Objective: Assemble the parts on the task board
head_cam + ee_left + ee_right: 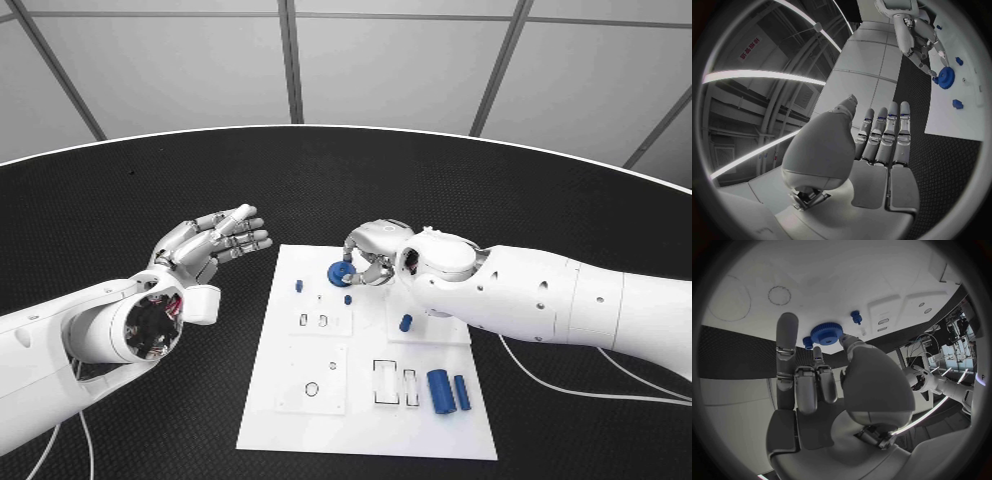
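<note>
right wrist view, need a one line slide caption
Right hand holds a blue gear over the white task board.

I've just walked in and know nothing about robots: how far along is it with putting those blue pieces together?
Early on, it seems. Nothing looks clearly assembled yet. In hand: the right hand has a blue gear over the task board, fingers around it. The left hand hangs open beside the board, holding nothing. Left: two blue cylinders and small blue pieces lie loose.
</note>
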`<state>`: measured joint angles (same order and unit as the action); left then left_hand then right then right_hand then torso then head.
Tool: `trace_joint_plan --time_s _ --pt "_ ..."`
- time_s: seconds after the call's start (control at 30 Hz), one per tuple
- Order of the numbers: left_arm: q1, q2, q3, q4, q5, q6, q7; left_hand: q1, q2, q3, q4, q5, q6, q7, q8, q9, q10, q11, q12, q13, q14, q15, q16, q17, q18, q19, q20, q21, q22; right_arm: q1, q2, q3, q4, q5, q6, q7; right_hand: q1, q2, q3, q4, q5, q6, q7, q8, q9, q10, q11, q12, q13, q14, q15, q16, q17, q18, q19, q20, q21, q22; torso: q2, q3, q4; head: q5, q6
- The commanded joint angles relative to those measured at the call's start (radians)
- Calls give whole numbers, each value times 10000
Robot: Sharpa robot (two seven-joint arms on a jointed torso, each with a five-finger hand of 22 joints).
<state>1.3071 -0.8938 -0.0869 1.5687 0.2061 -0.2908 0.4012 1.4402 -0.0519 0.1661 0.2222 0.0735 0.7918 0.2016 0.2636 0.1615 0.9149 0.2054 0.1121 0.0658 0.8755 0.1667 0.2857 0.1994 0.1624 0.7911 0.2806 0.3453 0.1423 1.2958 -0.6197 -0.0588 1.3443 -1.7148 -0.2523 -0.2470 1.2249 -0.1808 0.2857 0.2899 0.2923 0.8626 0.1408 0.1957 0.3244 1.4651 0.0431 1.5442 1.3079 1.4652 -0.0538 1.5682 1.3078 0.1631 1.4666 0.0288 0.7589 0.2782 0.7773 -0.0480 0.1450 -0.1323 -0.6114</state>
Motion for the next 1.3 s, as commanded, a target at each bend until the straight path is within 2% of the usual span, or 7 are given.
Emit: trace_joint_plan --time_s 0.03,0.47,0.77,0.8,0.83,1.03,1.3 --pt "-1 3 0 -35 0 19 -2 22 -82 56 -24 17 50 517 -59 -13 98 3 -7 -10 -21 4 -56 9 201 39 -3 46 -16 0 -402 2 379 98 -789 164 -58 -28 -4 -46 66 17 -41 -50 16 904 47 70 2474 1056 23 26 2629 39 561 34 43 -18 -13 17 -16 -26 19" --pt "-6 185 -3 -341 -2 262 -62 24 -87 62 -28 17 46 522 -65 -15 99 6 -20 -10 -19 6 -64 12 200 39 -2 45 -21 5 -3210 -3 1450 4254 -2453 2583 837 -269 278 -431 -396 268 -75 -148 53 768 44 -112 2334 1055 -162 22 2623 113 543 -94 -345 -667 -148 83 -257 -230 202" --pt "-12 306 -4 -515 -149 520 -160 115 -121 121 -104 21 129 493 -36 -3 236 -27 -7 7 61 -22 -55 42 204 53 -9 51 -36 -46 -4181 -17 1057 5239 -2618 3589 1363 -446 310 -708 -372 341 -127 -231 54 762 3 -125 2325 1055 -201 24 2625 -249 643 -139 1549 2080 -161 195 -259 -399 324" --pt "-13 306 -4 -523 -165 542 -168 118 -122 126 -107 21 134 491 -34 -3 246 -30 -6 8 71 -25 -51 45 204 55 -9 52 -36 -85 -4206 -18 1024 5259 -2637 3621 1394 -454 311 -721 -359 338 -125 -244 52 761 3 -127 2323 1056 -199 26 2629 -303 657 -140 1832 2500 -159 209 -255 -411 318" --pt "-14 306 -4 -531 -179 559 -175 136 -131 146 -125 21 166 482 -24 1 307 -44 5 13 107 -38 -42 58 205 63 -12 57 -40 -165 -4243 -19 971 5286 -2667 3671 1434 -458 288 -695 -348 368 110 -304 47 759 296 -133 2320 1056 284 26 2629 -1631 1042 -35 8119 12926 -158 225 -253 -426 310" --pt "-17 293 -5 -581 -224 616 -196 165 -152 198 -160 21 232 455 -9 6 441 -78 22 22 209 -72 -8 95 205 76 -18 67 -50 -554 -4314 -22 657 5356 -2715 3769 1636 -479 170 -562 -332 417 116 -635 24 744 275 -148 2309 1056 267 26 2629 -1631 1042 260 8119 12926 -132 304 -253 -492 310" --pt "-19 305 -6 -616 -235 634 -190 172 -156 206 -166 21 238 451 -8 6 451 -81 20 21 219 -76 -5 99 204 75 -19 67 -52 -927 -4247 -23 401 5374 -2558 3658 1727 -504 89 -530 -338 283 166 -792 10 709 315 -188 2277 1056 354 26 2629 -1631 1042 508 8119 12926 -145 253 -256 -517 249"
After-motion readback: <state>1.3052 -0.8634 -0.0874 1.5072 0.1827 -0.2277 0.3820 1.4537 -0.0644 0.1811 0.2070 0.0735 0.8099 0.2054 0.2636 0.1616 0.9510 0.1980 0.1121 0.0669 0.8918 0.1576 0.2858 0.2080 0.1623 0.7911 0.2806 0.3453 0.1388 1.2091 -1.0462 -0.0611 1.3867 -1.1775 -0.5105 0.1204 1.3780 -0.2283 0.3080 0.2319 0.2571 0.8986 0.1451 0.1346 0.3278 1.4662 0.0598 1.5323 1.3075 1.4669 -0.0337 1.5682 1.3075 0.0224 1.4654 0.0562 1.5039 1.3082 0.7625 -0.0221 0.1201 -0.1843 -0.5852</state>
